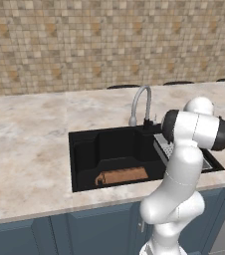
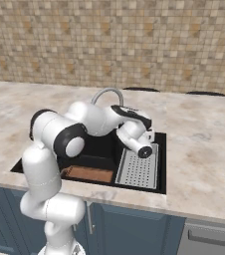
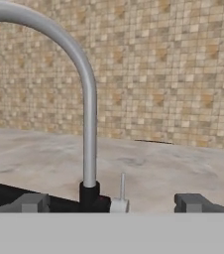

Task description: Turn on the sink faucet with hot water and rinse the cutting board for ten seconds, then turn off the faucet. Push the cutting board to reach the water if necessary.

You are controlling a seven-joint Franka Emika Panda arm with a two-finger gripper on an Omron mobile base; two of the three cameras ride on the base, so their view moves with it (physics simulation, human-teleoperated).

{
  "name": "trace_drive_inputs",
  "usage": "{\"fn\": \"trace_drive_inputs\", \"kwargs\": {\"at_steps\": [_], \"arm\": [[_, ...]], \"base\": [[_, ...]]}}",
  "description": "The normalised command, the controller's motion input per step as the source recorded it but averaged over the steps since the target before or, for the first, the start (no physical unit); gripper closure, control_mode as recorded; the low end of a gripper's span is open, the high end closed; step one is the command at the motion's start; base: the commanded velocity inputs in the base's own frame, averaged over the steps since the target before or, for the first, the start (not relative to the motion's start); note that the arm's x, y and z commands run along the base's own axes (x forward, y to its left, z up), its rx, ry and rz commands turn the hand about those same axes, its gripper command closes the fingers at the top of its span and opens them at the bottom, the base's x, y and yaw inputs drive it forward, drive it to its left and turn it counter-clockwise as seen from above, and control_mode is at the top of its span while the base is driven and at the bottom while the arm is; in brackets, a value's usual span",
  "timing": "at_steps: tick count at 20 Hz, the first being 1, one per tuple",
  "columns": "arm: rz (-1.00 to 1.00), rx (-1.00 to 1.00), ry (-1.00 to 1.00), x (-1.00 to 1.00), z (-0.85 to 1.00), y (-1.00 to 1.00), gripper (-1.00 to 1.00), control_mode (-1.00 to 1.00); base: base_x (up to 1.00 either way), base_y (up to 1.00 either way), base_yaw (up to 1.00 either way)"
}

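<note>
While the arm reached over the sink, its gripper stood just short of the faucet, fingers apart and holding nothing. In the hand view the faucet's upright stem rose at 12 o'clock from the gap between the tips, a little toward 11, its dark base almost level with them. The small light lever stood just beside the base at 3 o'clock, thin and upright, dead ahead of the open gap. That was the relation the next move seemed to turn on: the lever lay straight ahead and close, its long axis vertical, so a short push forward would likely bring the fingers either side of it.

No water showed at the spout, so the tap was judged not yet on.

In the left base view the spout arched from the base toward 9 o'clock, ending over the basin's back part. The board lay flat on the sink floor by the front wall, toward 6 o'clock from the spout's mouth, its long axis running from 9 to 3 o'clock. It looked set apart from where a stream would fall, so a push toward 12 o'clock might be needed.
</note>
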Motion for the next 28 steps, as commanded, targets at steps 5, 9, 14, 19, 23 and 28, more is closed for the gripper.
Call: {"fn": "trace_drive_inputs", "kwargs": {"at_steps": [5, 9, 14, 19, 23, 28], "arm": [[0.00, 0.00, 0.00, 0.20, -0.05, 0.00, -1.00, -1.00], [0.00, 0.00, 0.00, 0.24, -0.06, 0.00, -1.00, -1.00], [0.00, 0.00, 0.00, 0.20, -0.07, 0.00, -1.00, -1.00], [0.00, 0.00, 0.00, 0.10, -0.06, 0.00, -1.00, -1.00], [0.00, 0.00, 0.00, 0.03, -0.09, 0.00, -1.00, -1.00], [0.00, 0.00, 0.00, 0.01, -0.13, 0.00, -1.00, -1.00]], "base": [[0.00, 0.00, 0.00], [0.00, 0.00, 0.00], [0.00, 0.00, 0.00], [0.00, 0.00, 0.00], [0.00, 0.00, 0.00], [0.00, 0.00, 0.00]]}}
